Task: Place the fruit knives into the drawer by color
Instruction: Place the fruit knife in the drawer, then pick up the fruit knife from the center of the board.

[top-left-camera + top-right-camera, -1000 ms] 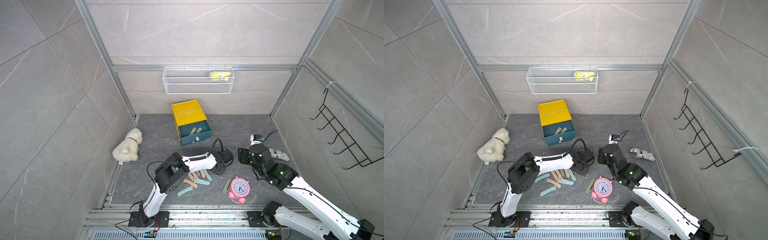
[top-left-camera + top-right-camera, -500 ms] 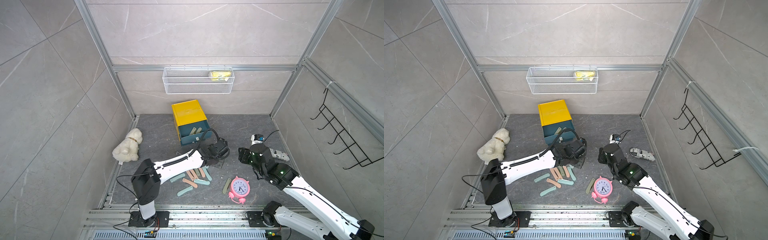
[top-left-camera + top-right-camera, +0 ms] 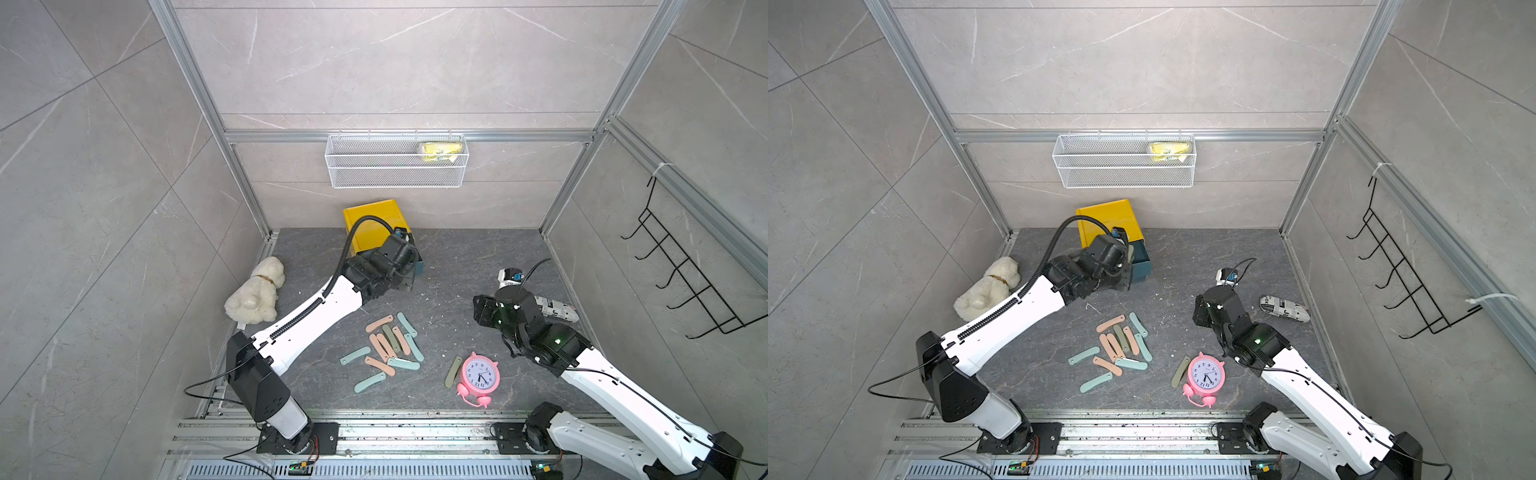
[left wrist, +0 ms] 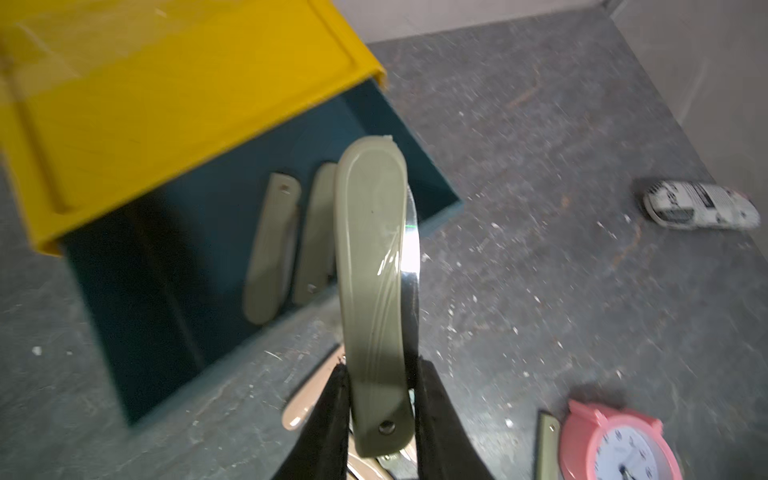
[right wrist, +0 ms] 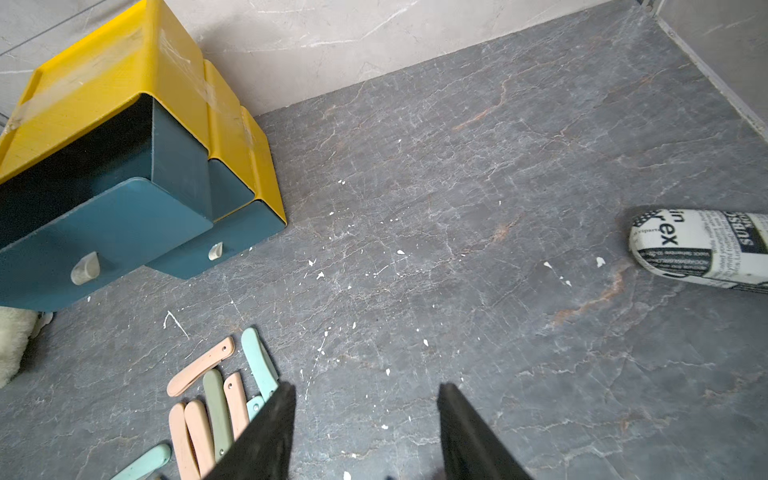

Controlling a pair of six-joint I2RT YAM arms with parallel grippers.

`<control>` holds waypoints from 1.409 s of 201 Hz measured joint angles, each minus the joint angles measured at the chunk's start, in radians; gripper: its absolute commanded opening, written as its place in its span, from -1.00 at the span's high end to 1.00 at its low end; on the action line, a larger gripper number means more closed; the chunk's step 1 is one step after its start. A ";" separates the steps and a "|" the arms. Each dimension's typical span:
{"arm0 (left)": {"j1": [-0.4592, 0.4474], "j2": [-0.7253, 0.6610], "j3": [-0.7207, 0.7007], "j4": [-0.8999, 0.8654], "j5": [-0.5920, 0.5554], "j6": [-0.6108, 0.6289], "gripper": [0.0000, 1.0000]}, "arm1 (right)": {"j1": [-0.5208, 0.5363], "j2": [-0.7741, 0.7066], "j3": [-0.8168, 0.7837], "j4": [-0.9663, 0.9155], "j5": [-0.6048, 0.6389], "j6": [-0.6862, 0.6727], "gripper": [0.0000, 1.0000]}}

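My left gripper is shut on an olive-green fruit knife, which it holds by the end with the hole. The knife hangs over the near edge of the open top drawer of the yellow cabinet. Two olive knives lie inside that drawer. Several pink, mint and olive knives lie in a loose pile on the floor, and a single olive one rests beside the clock. To the right of the pile my right gripper stands open above bare floor with nothing in it.
A pink alarm clock stands near the front. A plush dog lies at the left wall and a newsprint-patterned roll at the right. A white wire basket hangs on the back wall, a black hook rack on the right wall.
My left arm has swung from beside the knife pile back to the drawer, carrying the olive knife. The right arm has not moved.
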 measured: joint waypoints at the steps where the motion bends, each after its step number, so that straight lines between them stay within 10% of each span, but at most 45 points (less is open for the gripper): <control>1: 0.003 0.001 0.002 0.000 -0.001 0.001 0.60 | 0.000 0.000 0.000 0.000 0.000 0.000 -0.15; 50: 0.105 0.065 0.035 0.035 -0.008 0.030 0.56 | 0.000 0.013 0.000 0.000 -0.019 0.003 -0.15; 103: 0.116 0.124 0.036 0.024 -0.002 0.038 -0.10 | -0.001 0.047 0.000 0.000 -0.064 0.006 -0.18; 178: 0.121 0.100 0.106 0.034 0.026 0.042 -0.54 | 0.007 0.075 0.000 -0.032 -0.254 0.006 -0.20; 283: 0.120 -0.309 -0.420 0.179 0.136 -0.086 -0.62 | 0.373 0.178 -0.167 -0.140 -0.443 0.201 -0.23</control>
